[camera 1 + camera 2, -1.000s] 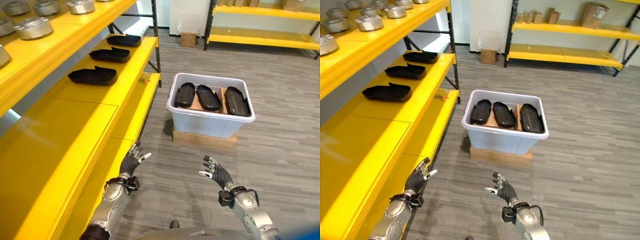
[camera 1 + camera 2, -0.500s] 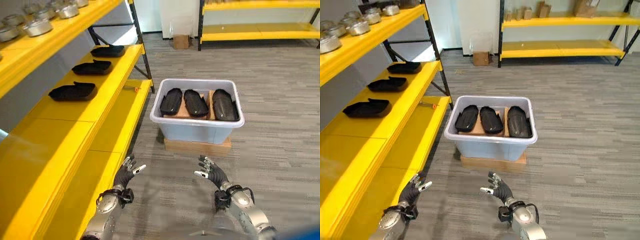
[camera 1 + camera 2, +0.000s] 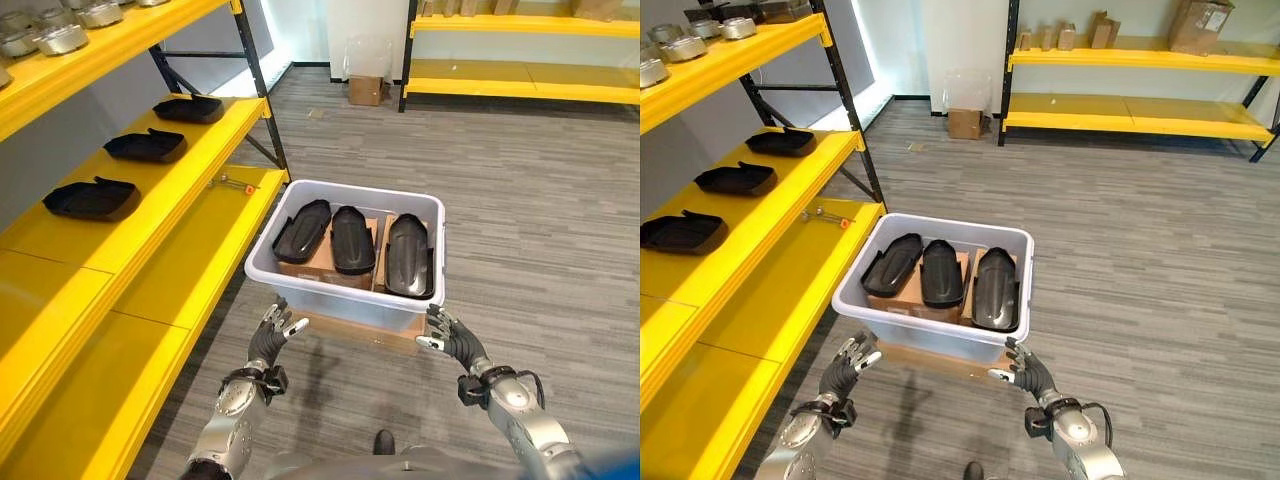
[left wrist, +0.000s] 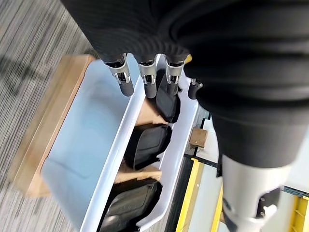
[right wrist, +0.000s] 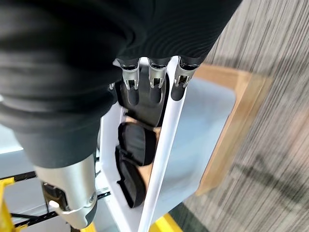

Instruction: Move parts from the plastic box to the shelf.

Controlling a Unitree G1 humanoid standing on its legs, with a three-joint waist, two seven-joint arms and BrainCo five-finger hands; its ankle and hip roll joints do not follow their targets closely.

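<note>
- A pale plastic box [image 3: 345, 290] sits on a flat cardboard base [image 3: 355, 335] on the grey floor, directly ahead of the robot, with three black parts [image 3: 352, 238] lying side by side inside on brown cardboard.
- Each part's long axis runs away from the robot, from the near wall of the box toward the far wall.
- The left hand [image 3: 272, 335] hangs just short of the box's near left corner, fingers loosely spread and holding nothing; the right hand [image 3: 450, 338] mirrors it at the near right corner, equally relaxed and empty.
- The parts lie forward of and between both hands; the leftmost part [image 3: 302, 228] looks nearer the left hand, the rightmost [image 3: 408, 253] nearer the right.
- To the robot's left runs the yellow shelf [image 3: 150, 250], where three matching black parts [image 3: 85, 198] already rest in a row, well apart from the box.
- Any pick will likely call for reaching over the near rim [image 4: 126, 140].
</note>
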